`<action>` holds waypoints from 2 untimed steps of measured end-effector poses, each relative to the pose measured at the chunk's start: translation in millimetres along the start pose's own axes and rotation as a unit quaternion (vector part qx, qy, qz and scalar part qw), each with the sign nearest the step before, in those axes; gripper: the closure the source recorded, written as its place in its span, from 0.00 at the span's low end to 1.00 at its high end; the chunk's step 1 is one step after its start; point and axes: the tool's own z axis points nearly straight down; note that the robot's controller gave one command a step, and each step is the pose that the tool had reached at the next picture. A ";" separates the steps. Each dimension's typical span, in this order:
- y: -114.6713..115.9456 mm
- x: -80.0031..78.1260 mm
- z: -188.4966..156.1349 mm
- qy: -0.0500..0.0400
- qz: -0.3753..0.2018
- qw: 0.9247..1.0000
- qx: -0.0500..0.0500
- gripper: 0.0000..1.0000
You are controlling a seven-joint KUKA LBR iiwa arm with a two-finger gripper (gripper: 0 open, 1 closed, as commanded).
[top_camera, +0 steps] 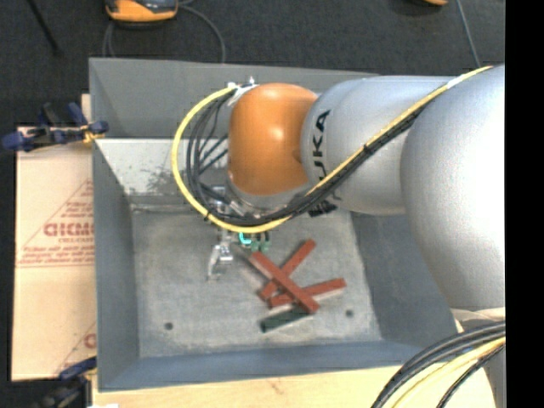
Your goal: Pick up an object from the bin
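Gripper [222,260] sat low over the floor of the bin [161,304], just left of a small heap of red-brown sticks [289,280] with a dark green stick [280,320] along its near edge. I could not tell whether the jaws were open or closed. All sticks lay flat, so I judged the pick not yet made, with grasp and lift left.

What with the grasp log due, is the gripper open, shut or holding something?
Gripper: cannot be told; it is down in the bin, just left of the red-brown sticks.
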 end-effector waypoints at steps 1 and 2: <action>-0.4 -2.0 -4.0 -0.004 0.001 1.000 -0.001 0.00; -38.5 -17.6 5.2 -0.005 -0.034 0.999 -0.001 0.00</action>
